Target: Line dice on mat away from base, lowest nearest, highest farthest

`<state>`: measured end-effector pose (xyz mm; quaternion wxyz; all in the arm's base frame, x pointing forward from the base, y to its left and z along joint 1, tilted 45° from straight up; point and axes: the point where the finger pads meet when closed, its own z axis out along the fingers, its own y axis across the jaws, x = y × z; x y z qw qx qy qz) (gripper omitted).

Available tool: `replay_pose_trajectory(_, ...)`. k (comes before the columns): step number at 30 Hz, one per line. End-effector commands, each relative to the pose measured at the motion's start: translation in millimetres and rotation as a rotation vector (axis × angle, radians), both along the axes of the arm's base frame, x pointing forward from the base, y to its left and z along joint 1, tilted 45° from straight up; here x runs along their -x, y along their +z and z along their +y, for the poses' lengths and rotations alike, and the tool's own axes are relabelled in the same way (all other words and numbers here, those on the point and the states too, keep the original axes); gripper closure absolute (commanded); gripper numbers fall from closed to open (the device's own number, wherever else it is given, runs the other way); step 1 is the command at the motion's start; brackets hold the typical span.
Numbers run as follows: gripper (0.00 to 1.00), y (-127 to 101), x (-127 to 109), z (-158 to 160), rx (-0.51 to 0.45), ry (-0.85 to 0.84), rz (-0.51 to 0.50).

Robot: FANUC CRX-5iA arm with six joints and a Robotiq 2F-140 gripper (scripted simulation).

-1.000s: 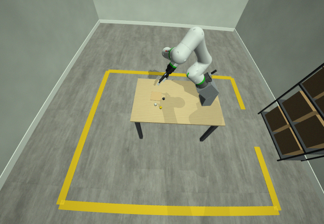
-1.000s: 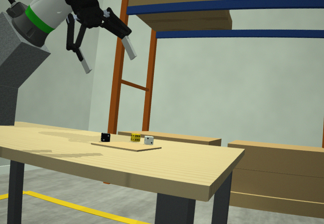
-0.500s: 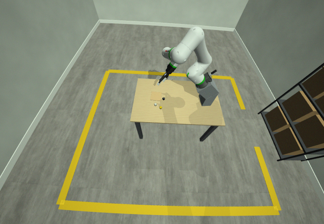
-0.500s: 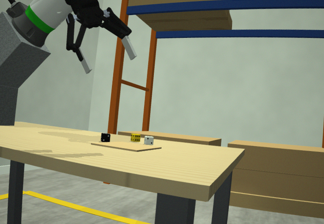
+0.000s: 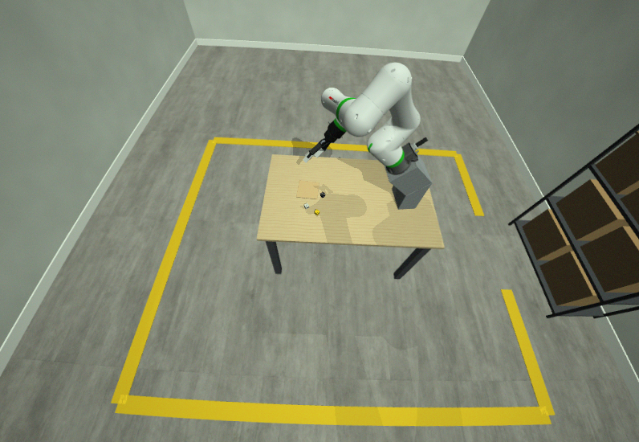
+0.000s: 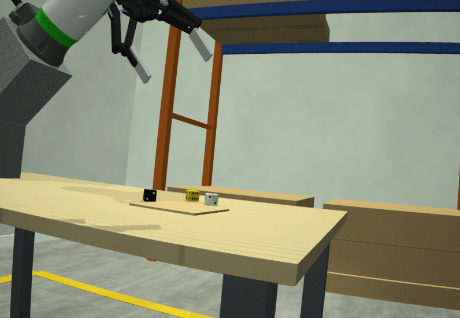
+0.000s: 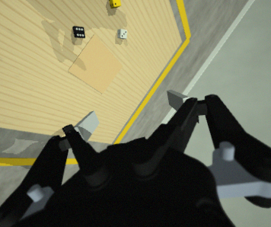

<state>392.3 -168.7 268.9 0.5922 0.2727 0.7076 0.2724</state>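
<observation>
The fingers (image 5: 312, 155) (image 6: 178, 69) stood wide apart, holding nothing, above the surface (image 5: 361, 230) (image 6: 241, 232) (image 7: 7, 87). Black (image 5: 323, 194) (image 6: 149, 195) (image 7: 78, 32), yellow (image 5: 316, 212) (image 6: 192, 195) (image 7: 115, 3) and white (image 5: 306, 205) (image 6: 211, 199) (image 7: 122, 33) dice lay off the square mat (image 5: 307, 189) (image 6: 178, 207) (image 7: 99, 68); all three still needed placing.

Yellow die (image 5: 316, 212) (image 6: 192, 195) (image 7: 115, 3): cut off by the upper edge of the wrist view. White die (image 5: 306, 206) (image 6: 211, 199) (image 7: 122, 33) and black die (image 5: 323, 194) (image 6: 149, 195) (image 7: 78, 32): pips too small to read from the top.

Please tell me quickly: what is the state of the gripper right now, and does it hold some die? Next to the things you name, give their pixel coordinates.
Gripper (image 5: 312, 154) (image 6: 178, 67) (image 7: 131, 107): open wide, holding nothing, above the table (image 5: 351, 230) (image 6: 260, 240) (image 7: 15, 103).
</observation>
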Motion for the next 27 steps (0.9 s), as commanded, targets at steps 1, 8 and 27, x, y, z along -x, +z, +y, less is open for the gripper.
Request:
replay_pose_trajectory(1,0.0,44.7,12.6,2.6,-0.038,-0.035,-0.085)
replay_pose_trajectory(8,0.0,106.2,27.7,18.7,-0.065,-0.054,-0.202)
replay_pose_trajectory(27,0.0,181.6,41.7,87.3,-0.043,-0.012,-0.323)
